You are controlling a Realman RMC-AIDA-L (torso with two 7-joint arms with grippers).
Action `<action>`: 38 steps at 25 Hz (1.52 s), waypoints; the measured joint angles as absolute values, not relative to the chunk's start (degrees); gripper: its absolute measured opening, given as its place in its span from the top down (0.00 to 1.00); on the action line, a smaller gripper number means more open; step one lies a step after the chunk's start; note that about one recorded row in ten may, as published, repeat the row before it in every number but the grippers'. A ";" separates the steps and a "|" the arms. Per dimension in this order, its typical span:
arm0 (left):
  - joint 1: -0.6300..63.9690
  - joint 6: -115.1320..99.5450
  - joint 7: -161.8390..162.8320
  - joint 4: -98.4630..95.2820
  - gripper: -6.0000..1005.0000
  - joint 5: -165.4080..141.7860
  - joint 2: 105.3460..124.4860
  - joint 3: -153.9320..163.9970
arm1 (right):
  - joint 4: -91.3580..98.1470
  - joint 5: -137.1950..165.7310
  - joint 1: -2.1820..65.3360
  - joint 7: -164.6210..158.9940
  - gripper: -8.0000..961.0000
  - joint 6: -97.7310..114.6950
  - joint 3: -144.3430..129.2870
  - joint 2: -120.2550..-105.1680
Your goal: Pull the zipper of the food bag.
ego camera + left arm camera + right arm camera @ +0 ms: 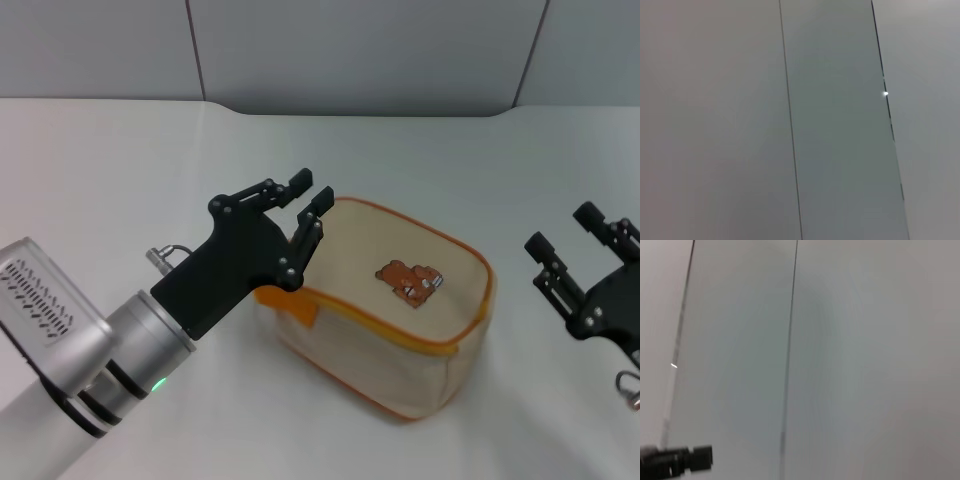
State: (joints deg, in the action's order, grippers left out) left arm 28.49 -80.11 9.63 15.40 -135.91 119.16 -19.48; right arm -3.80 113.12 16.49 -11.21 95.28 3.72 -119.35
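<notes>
The food bag point(400, 330), a beige boxy pouch with orange piping and a brown bear patch point(408, 282), lies in the middle of the white table. Its orange strap point(285, 300) shows under my left gripper. The zipper runs along the orange-piped edge point(375, 322), but I cannot make out its metal pull tab. My left gripper point(311, 190) is at the bag's upper left corner with its fingers a little apart and nothing visible between them. My right gripper point(563, 228) is open and empty, to the right of the bag and apart from it.
The white table point(100, 180) ends at a grey panelled wall point(360, 50) at the back. Both wrist views show only wall panels; a dark gripper part point(677, 460) sits at the edge of the right wrist view.
</notes>
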 joint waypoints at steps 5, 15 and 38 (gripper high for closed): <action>27.92 -82.88 12.61 14.54 0.77 -136.36 118.63 -19.12 | 7.40 115.62 19.82 -30.53 0.34 98.54 0.20 -119.25; 31.59 -101.20 34.97 -7.74 0.35 -155.41 117.20 -13.63 | 23.43 116.11 22.91 -52.26 0.19 105.49 -23.38 -116.56; 29.93 -107.20 36.30 -13.40 0.17 -155.64 117.70 -6.52 | 24.76 116.11 25.48 -56.83 0.13 106.09 -32.64 -115.83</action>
State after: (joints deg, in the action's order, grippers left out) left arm 29.93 -107.20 36.30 -13.40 -155.64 117.70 -6.52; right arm 24.76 116.11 25.48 -56.83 106.09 -32.64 -115.83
